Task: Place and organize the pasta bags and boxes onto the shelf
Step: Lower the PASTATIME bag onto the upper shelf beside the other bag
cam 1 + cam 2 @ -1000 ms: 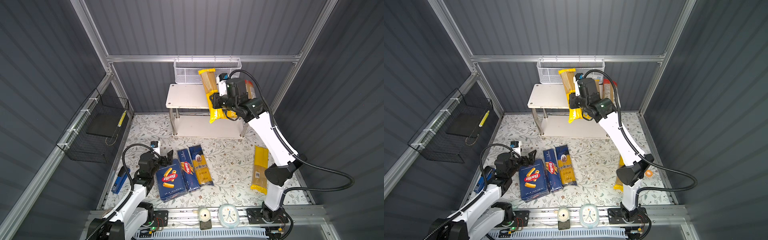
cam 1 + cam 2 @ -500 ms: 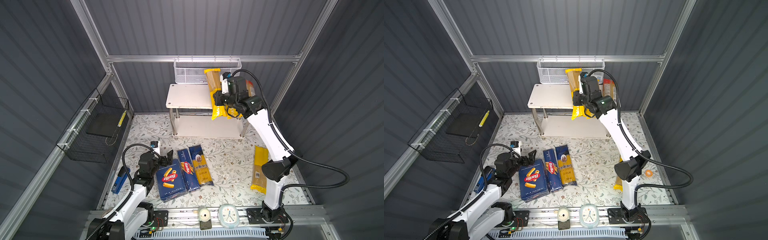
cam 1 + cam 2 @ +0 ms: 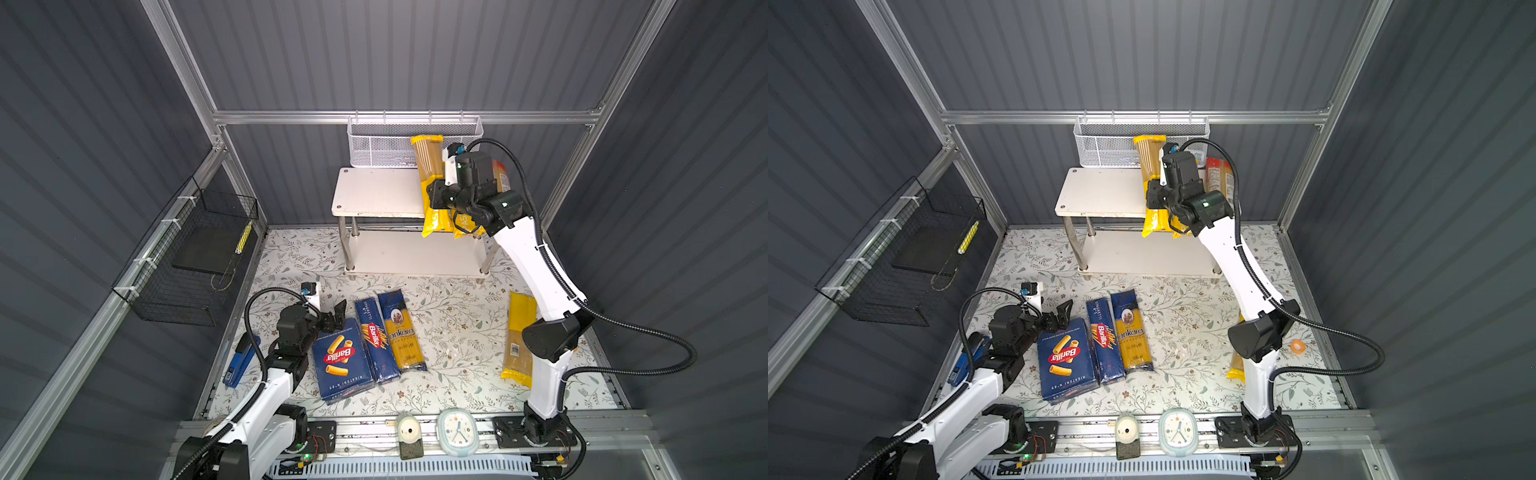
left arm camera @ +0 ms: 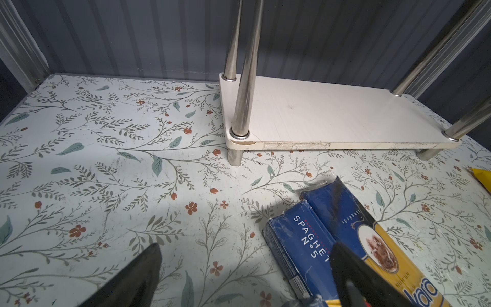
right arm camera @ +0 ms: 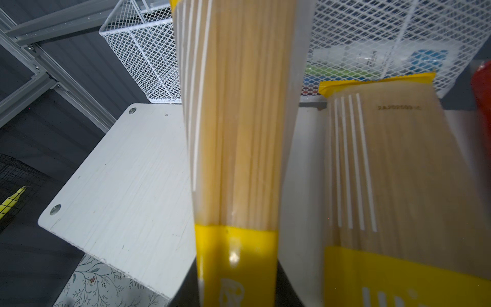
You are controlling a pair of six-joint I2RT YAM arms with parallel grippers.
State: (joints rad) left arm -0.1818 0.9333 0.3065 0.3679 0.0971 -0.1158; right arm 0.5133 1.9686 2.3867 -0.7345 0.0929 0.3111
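right gripper [image 3: 432,198] clamped on one yellow bag [image 3: 428,160] over the shelf [image 3: 374,193]; left gripper [image 3: 334,318] with jaws apart. two blue boxes [image 3: 343,357], five bags [image 3: 401,332]; floral floor [image 3: 457,332], grey ribbed walls [image 3: 374,54].

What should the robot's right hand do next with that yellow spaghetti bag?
Probably lower it flat onto the shelf top board. The right hand grips the yellow spaghetti bag, tilted above the board, beside a second yellow bag lying there.
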